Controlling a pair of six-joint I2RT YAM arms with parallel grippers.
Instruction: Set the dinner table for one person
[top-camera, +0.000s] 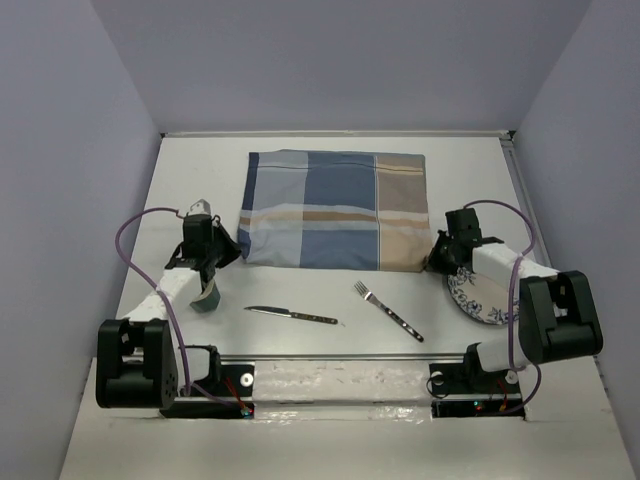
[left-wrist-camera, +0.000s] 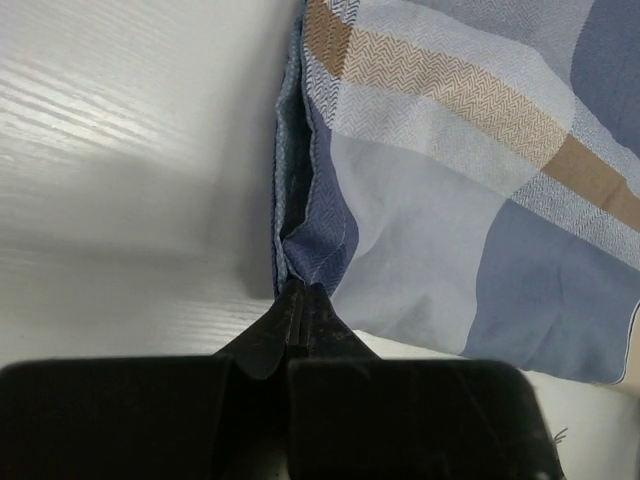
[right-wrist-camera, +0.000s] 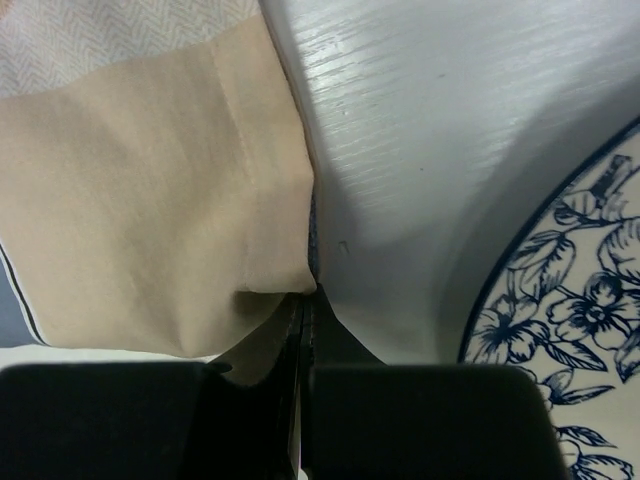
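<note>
The dinner table (top-camera: 200, 170) is a white-grey top. A blue-and-tan plaid mat (top-camera: 330, 210) lies flat at its far middle. My left gripper (top-camera: 232, 252) is shut on the mat's near left corner; in the left wrist view the blue cloth (left-wrist-camera: 450, 200) bunches between my closed gripper tips (left-wrist-camera: 300, 290). My right gripper (top-camera: 438, 262) is shut on the near right corner; in the right wrist view the tan cloth (right-wrist-camera: 150, 200) meets my closed gripper tips (right-wrist-camera: 310, 295). A knife (top-camera: 291, 315) and a fork (top-camera: 388, 310) lie near the front.
A blue-flowered plate (top-camera: 478, 297) lies under my right arm and shows in the right wrist view (right-wrist-camera: 580, 320). A green cup (top-camera: 207, 294) stands under my left arm. Grey walls close the table on three sides.
</note>
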